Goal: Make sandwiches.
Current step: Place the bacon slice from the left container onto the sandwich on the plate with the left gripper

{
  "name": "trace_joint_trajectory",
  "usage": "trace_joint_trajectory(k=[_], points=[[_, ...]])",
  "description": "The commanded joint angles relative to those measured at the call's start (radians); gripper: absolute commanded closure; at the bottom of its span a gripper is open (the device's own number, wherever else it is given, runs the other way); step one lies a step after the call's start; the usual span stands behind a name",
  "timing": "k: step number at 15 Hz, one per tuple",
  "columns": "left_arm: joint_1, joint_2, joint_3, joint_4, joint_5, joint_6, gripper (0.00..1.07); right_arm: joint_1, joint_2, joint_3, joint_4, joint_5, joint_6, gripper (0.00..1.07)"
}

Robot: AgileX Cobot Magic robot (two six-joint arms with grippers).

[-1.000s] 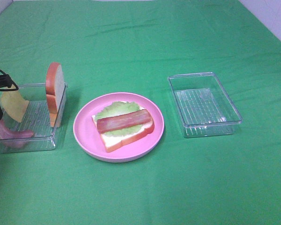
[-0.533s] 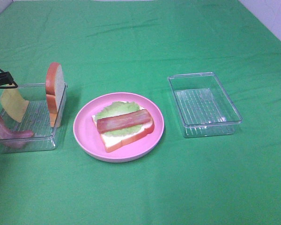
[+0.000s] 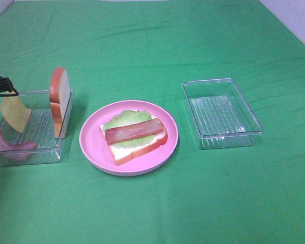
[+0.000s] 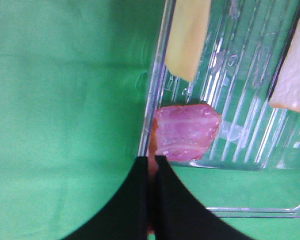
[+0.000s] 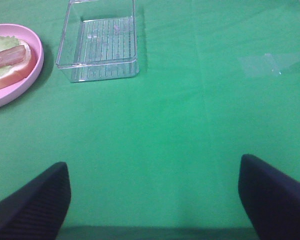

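Note:
An open-faced sandwich (image 3: 134, 134) lies on the pink plate (image 3: 91, 151): one bread slice, lettuce and a bacon strip on top. In the left clear tray (image 3: 47, 152) a second bread slice (image 3: 60, 99) stands on edge, a yellow cheese slice (image 3: 15, 113) leans beside it, and another bacon strip (image 3: 12, 146) (image 4: 186, 131) rests at the tray's near left wall. My left gripper (image 4: 151, 159) is shut on one end of that strip; it barely shows at the exterior view's left edge. My right gripper (image 5: 152, 200) stands open over bare cloth, holding nothing.
An empty clear tray (image 3: 221, 112) (image 5: 101, 42) stands to the right of the plate. A black cable (image 3: 1, 86) loops above the left tray. Green cloth covers the whole table; a clear tape patch (image 5: 272, 64) lies on it.
The left gripper has shut on the bacon strip in the left tray. The right arm has not moved.

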Motion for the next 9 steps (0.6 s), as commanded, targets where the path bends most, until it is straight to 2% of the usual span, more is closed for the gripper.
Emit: trace_joint_trajectory(k=[1, 4, 9], points=[[-0.004, -0.049, -0.004, -0.006, -0.012, -0.008, 1.07, -0.004, -0.032, -0.001, 0.002, -0.002, 0.006, 0.2], [-0.004, -0.109, -0.006, -0.064, 0.04, 0.008, 1.07, -0.004, -0.032, -0.001, 0.003, -0.002, 0.006, 0.2], [-0.004, -0.231, -0.014, -0.067, 0.093, 0.008, 1.07, -0.004, -0.032, -0.001, 0.003, -0.002, 0.006, 0.2]])
